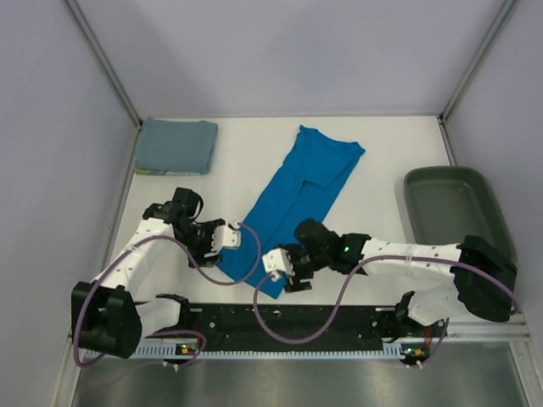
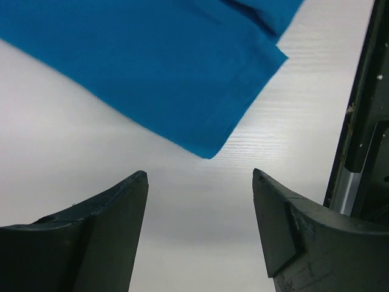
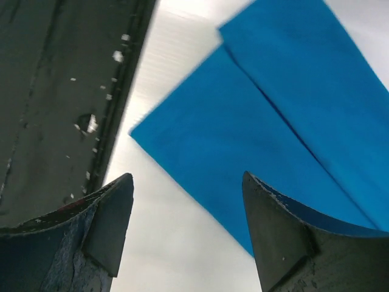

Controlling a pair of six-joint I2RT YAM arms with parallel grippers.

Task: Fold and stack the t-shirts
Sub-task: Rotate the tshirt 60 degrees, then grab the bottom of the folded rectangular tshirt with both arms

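The bright cobalt blue t-shirt (image 1: 301,197) lies flat as a long narrow strip, running diagonally from the back middle toward the near edge. Its near end lies between my two grippers. My left gripper (image 1: 227,236) stands open just left of that end, and in the left wrist view the shirt's corner (image 2: 152,67) lies ahead of the empty gripper (image 2: 199,176). On the right of the same end my right gripper (image 1: 278,263) is open and empty (image 3: 186,176), the blue cloth (image 3: 273,121) lying ahead of it. A dusty grey-blue t-shirt (image 1: 176,146) sits in a square fold at the back left.
A dark green tray (image 1: 454,208) stands at the right side of the table. A black rail (image 1: 288,322) runs along the near edge, close to both grippers. Grey enclosure walls close in the left, back and right.
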